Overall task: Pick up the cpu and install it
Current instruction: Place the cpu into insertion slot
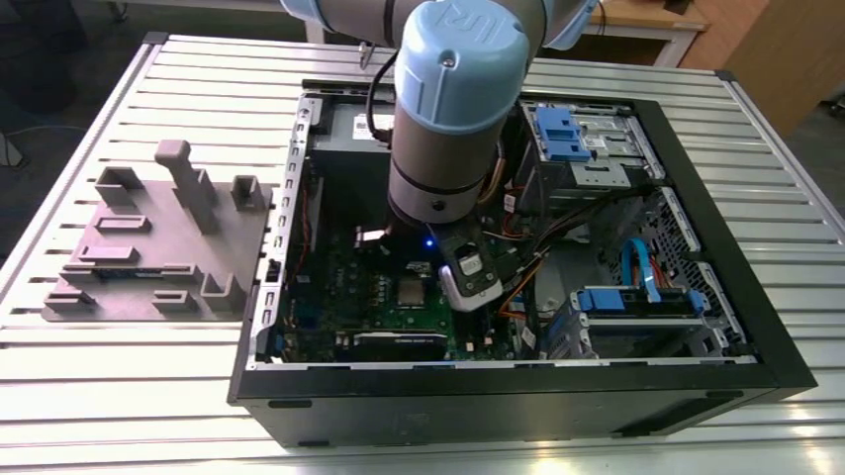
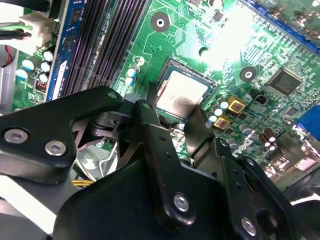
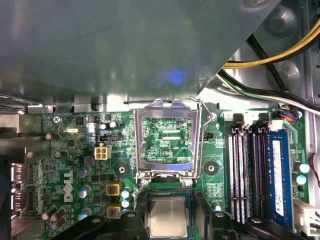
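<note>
Cpu [image 1: 412, 290] lies flat in its socket on the motherboard [image 1: 336, 282], lower centre of the exterior view, inside the open computer case [image 1: 528, 406]. Pick-up and placing look done. Socket's metal retaining frame [image 3: 166, 137] stands flipped open, so clamping down is not yet done. Gripper [image 2: 174, 107] straddles the cpu's near edge; gripping or slack, cannot tell.

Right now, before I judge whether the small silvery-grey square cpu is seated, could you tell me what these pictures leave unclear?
Second wrist view: the black gripper covers the near edge of the small silvery-grey square cpu.
First wrist view: the cpu is cut off by the picture's edge, so that side is unseen.
Exterior view: the cpu is too small to judge its seating, and the pale blue and grey arm hides the green board behind it.
</note>
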{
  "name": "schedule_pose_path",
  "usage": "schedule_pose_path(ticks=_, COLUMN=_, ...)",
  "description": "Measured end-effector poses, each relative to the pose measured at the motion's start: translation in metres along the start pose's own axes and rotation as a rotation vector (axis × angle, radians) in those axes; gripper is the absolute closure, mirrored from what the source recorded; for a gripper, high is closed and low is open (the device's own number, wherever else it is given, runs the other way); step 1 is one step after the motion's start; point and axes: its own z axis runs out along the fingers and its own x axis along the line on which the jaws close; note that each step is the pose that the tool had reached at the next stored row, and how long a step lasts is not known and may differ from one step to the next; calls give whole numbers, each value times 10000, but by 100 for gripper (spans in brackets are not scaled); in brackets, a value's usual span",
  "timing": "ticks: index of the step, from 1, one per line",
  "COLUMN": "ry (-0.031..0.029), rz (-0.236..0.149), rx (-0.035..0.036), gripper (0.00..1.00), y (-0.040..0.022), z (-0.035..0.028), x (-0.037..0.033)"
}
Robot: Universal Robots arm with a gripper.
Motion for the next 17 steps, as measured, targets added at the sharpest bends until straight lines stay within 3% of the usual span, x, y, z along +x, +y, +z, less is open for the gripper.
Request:
schedule_pose_path(ticks=9, ry=52, rz=3, rx=0, gripper=51, y=9, z=-132, x=2)
schedule_pose_path(ticks=14, ry=59, rz=3, rx=-1, gripper=53, y=10, z=-136, x=2)
schedule_pose_path(ticks=17, ry=64, rz=4, rx=5, gripper=66, y=9, z=-147, x=3)
